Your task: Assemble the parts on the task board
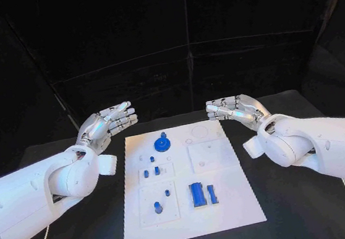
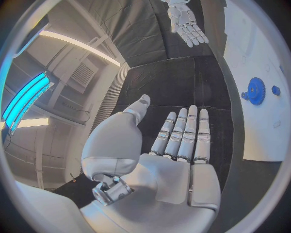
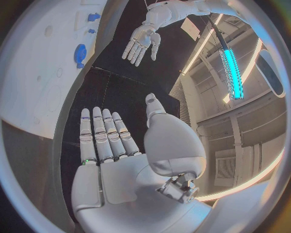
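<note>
We see, from the head view, a flat white rectangular task board (image 1: 238,208) lying in the centre of a black desk (image 1: 306,209), its long side running from the lower middle of the frame up toward the middle.

Several small blue parts rest on the board. Near its upper edge sits a round blue toothed gear (image 1: 162,143) with a small knob rising from it. Just below the gear we see a tiny blue peg (image 1: 152,158), then a pair of short blue pins (image 1: 151,172) side by side. Lower down, in the left half of the board, there is another small blue dot (image 1: 166,192) and a blue rounded stud (image 1: 158,207). To the right of these, two upright blue rectangular blocks (image 1: 203,194) stand next to each other, the left one wider than the right.

The left hand (image 1: 107,126), silver and many-fingered on a white arm, is at the middle left of the frame, just beyond the board's upper left corner. Its palm is open, fingers together, and it holds nothing. In the left wrist view, its fingers (image 2: 182,136) lie straight and side by side above the dark desk.

The right hand (image 1: 236,109) mirrors it at the middle right, off the board's upper right corner, likewise open-palmed and empty.
</note>
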Action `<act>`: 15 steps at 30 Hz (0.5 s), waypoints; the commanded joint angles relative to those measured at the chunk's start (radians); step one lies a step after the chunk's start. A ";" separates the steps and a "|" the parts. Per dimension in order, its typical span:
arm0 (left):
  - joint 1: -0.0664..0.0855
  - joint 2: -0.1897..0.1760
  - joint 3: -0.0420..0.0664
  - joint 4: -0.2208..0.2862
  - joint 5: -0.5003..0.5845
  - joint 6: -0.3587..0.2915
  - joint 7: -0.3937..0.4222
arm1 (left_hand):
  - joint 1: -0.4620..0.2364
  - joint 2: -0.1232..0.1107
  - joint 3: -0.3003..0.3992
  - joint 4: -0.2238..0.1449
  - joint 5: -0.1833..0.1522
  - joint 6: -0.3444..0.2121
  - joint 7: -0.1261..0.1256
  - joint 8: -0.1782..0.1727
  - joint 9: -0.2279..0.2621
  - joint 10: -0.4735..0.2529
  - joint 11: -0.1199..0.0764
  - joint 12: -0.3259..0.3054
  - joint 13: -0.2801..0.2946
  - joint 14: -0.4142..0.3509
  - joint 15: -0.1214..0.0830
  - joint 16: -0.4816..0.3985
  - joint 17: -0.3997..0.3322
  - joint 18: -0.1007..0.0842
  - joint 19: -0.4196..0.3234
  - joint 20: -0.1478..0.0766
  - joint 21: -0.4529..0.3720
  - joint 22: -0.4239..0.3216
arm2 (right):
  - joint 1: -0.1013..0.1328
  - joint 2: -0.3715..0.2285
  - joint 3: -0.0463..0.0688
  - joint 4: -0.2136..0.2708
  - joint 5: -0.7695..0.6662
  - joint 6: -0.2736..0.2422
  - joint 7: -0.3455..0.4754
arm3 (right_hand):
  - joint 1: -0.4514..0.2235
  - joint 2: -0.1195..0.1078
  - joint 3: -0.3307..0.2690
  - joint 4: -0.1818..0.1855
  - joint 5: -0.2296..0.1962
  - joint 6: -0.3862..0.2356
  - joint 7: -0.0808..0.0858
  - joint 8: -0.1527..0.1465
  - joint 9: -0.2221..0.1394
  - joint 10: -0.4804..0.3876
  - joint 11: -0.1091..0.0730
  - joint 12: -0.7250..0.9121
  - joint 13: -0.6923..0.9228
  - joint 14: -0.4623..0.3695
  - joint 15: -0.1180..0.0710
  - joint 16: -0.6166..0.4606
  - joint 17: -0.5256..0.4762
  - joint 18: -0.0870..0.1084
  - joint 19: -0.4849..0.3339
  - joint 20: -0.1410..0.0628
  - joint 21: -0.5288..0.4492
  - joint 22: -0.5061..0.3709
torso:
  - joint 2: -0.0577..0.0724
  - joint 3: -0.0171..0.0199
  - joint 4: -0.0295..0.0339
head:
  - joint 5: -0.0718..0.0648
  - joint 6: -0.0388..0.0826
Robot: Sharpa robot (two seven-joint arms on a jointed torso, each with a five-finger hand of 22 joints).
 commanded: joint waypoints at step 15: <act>-0.175 0.054 0.138 0.152 -0.055 -0.479 0.028 | -0.564 0.023 -0.164 0.018 -0.020 -0.406 -0.105 -0.020 -0.018 -0.427 -0.135 -0.116 -0.017 -0.399 -0.112 -0.139 -0.073 -0.131 -0.336 -0.175 -0.088 -0.143 | -0.031 0.021 -0.003 0.166 0.343 -0.382 0.124 | -0.634 -0.021 0.101 -0.015 -0.121 -0.428 -0.156 -0.019 -0.022 -0.447 -0.121 -0.148 -0.027 -0.465 -0.102 -0.077 -0.107 -0.147 -0.376 -0.117 -0.125 -0.019 | -0.092 0.0100 0.0302 | 0.022 0.048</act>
